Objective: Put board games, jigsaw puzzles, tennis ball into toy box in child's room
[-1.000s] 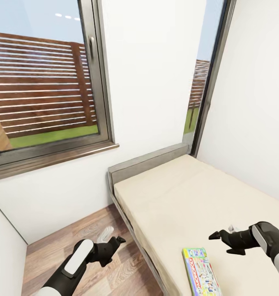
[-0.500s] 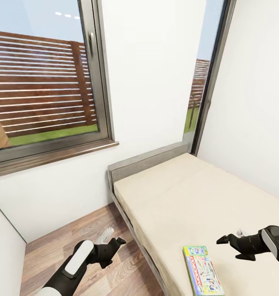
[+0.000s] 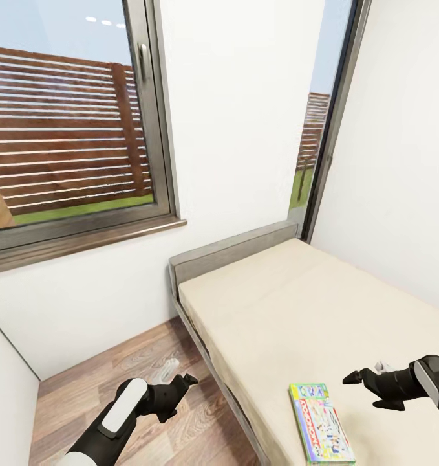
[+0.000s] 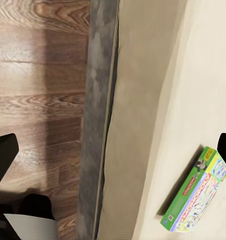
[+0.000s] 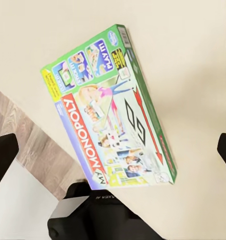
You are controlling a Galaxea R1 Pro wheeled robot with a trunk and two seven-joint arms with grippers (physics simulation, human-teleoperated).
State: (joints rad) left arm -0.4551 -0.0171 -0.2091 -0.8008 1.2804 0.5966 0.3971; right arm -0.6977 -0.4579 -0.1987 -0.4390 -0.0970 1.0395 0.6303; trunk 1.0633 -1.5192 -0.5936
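One board game, a white-green Monopoly box (image 3: 319, 424), lies flat on the beige mattress near the bed's floor-side edge. My right gripper (image 3: 363, 390) hovers open over the mattress just right of the box, empty and not touching it. In the right wrist view the Monopoly box (image 5: 110, 115) lies between the spread fingertips (image 5: 3, 155), some way below them. My left gripper (image 3: 180, 396) hangs open and empty over the wood floor left of the bed. The left wrist view catches the same box (image 4: 195, 192) on the mattress, past the bed's grey side rail (image 4: 100, 125).
The bed (image 3: 297, 304) has a grey headboard (image 3: 232, 252) against the white wall and another white wall (image 3: 400, 168) along its right side. A large window (image 3: 70, 129) is at the left. A strip of wood floor (image 3: 154, 362) runs between the bed and a white surface (image 3: 6, 395).
My right gripper has drawn back a little to the right and lower over the mattress, still open. The left arm and the Monopoly box have stayed put.
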